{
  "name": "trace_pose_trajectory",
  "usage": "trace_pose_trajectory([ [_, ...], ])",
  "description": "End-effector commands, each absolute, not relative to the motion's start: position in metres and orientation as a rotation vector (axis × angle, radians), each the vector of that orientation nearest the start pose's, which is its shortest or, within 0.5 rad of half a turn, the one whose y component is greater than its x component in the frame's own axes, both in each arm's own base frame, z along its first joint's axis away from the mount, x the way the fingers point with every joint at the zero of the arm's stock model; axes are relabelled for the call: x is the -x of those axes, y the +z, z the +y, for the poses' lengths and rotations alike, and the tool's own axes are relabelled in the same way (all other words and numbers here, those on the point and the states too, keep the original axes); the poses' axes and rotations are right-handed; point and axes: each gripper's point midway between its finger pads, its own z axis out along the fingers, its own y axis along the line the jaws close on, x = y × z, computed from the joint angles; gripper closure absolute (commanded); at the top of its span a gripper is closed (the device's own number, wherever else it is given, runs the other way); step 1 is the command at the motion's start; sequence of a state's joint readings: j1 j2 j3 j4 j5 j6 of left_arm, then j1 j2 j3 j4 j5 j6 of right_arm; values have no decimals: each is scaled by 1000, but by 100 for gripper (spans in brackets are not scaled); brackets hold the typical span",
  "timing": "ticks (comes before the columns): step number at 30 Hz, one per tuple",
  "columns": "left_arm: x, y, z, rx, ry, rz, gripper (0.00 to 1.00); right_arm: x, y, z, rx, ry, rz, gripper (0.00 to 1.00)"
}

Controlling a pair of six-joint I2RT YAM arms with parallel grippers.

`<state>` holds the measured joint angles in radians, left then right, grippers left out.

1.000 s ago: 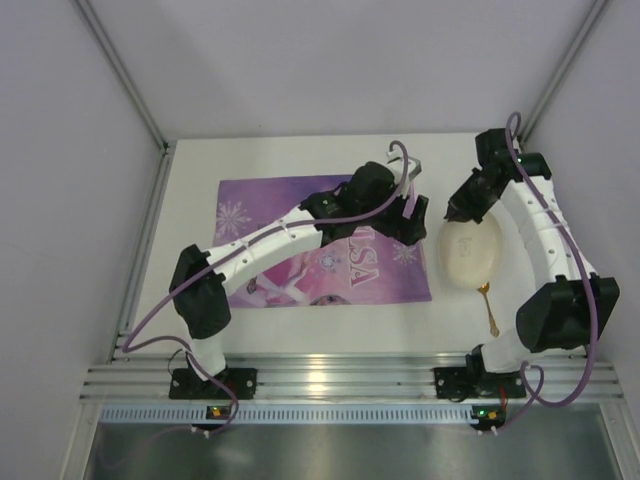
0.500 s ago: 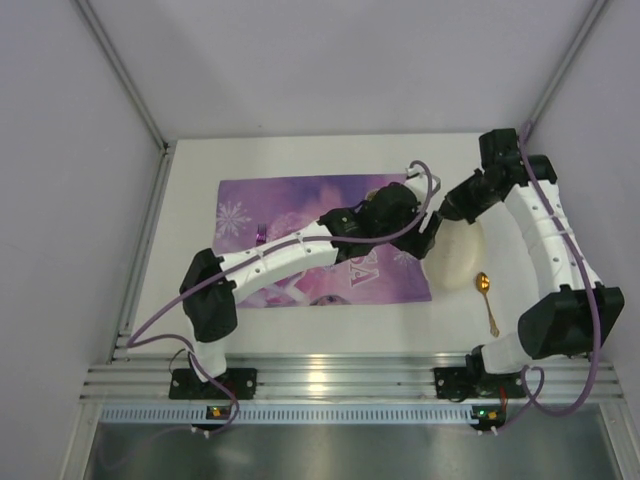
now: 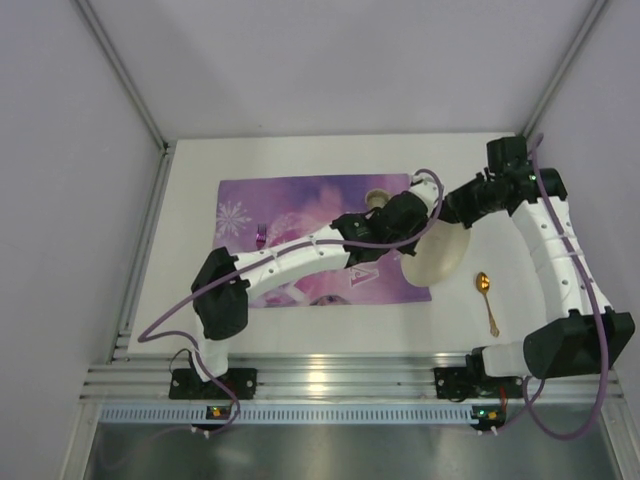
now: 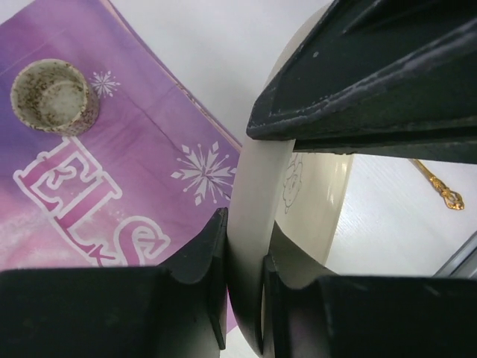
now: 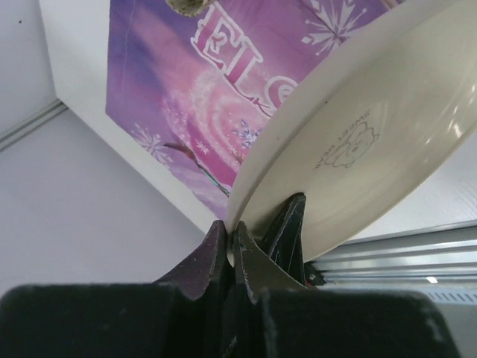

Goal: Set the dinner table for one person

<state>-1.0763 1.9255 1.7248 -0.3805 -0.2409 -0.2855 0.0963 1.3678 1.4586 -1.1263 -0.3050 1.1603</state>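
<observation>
Top view: the off-white dinner table fills the floor of the cell, with its ribbed rail along the near edge by the arm bases. A purple "ELSA" placemat lies mid-table. The left gripper and right gripper meet at a tilted cream plate over the mat's right edge. A small speckled cup stands on the mat's far edge. A gold spoon lies on the tabletop to the right.

Left wrist view: the left gripper pinches the plate by its rim. The cup, placemat and spoon lie beyond.

Right wrist view: the right gripper is clamped narrowly on the plate's rim, above the placemat and table.
</observation>
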Motion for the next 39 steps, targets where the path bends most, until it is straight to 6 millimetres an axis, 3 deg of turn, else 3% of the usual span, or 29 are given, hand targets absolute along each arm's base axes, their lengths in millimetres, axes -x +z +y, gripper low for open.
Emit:
trace_pose_trajectory([
  [1,-301,243,-475,-640,-545,1967,100,-279,258,128,-1252,860,2480,100],
  [4,-300,244,-474,-647,-550,1970,100,-281,260,127,-1204,849,2476,100],
  [5,-298,244,-474,-650,-549,1972,100,-282,263,127,-1169,850,2474,95],
  [6,-298,244,-473,-653,-548,1976,100,-283,264,127,-1151,845,2473,69],
  [8,-298,246,-469,-647,-540,1979,100,-287,273,126,-1107,845,2452,41],
  [9,-297,247,-468,-648,-537,1979,100,-290,276,124,-1095,828,2439,19],
  [11,-298,246,-461,-641,-522,1987,100,-298,290,120,-1047,808,2404,1],
  [16,-309,241,-435,-586,-489,2032,100,-305,323,104,-975,712,2372,0],
  [18,-311,228,-419,-558,-471,2081,100,-313,351,89,-945,674,2301,0],
  [19,-318,232,-403,-515,-464,2086,100,-309,355,81,-955,645,2303,0],
  [20,-317,212,-388,-506,-432,2131,100,-313,373,66,-946,618,2244,0],
  [21,-325,209,-372,-457,-430,2150,100,-308,374,59,-953,594,2253,0],
  [23,-322,191,-339,-399,-404,2202,100,-308,385,27,-985,543,2191,0],
  [26,-325,170,-291,-304,-373,2261,100,-301,378,-5,-1035,489,2184,0],
  [31,-336,147,-221,-135,-344,2324,100,-289,358,-28,-1045,422,2219,0],
  [33,-337,140,-212,-119,-336,2342,100,-286,347,-29,-1046,410,2237,0],
  [34,-337,134,-208,-115,-330,2358,100,-282,328,-28,-1069,406,2286,0],
  [39,-342,110,-186,-61,-323,2433,100,-263,289,-26,-1081,362,2348,0],
])
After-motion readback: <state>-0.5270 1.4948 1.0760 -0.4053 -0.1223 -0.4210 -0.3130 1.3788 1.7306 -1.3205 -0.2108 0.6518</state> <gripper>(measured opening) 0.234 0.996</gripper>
